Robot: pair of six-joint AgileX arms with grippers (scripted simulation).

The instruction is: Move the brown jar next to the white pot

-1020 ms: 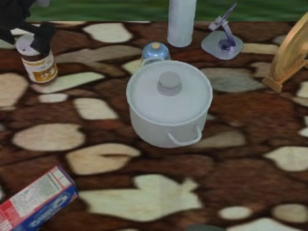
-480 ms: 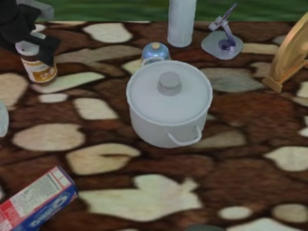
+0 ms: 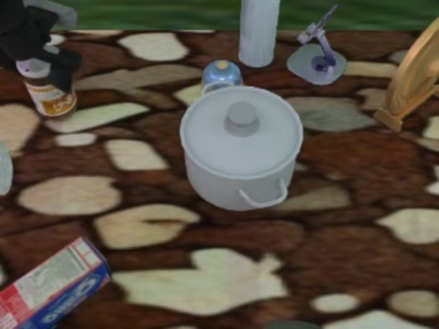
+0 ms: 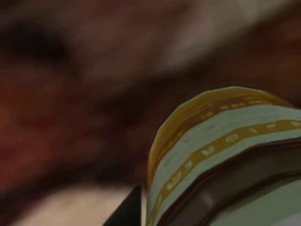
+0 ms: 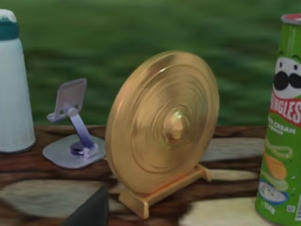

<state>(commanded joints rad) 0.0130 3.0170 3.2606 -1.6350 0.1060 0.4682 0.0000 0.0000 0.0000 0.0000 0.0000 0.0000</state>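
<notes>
The brown jar, with its white lid and tan-orange label, hangs at the far left back of the table. My left gripper is shut on its top. In the left wrist view the jar's label shows at the lower right beside one dark finger. The white pot, with a flat lid, grey knob and loop handle, stands in the middle, well to the right of the jar. My right gripper is out of the top view; only a dark edge of it shows in the right wrist view.
A small blue bottle touches the pot's far side, and a tall white cylinder stands behind it. At the back right are a purple phone stand and a gold disc. A green crisps can stands near the disc. A red-blue box lies front left.
The left gripper and the held jar have shifted slightly to the left. The pot and the other things have not moved.
</notes>
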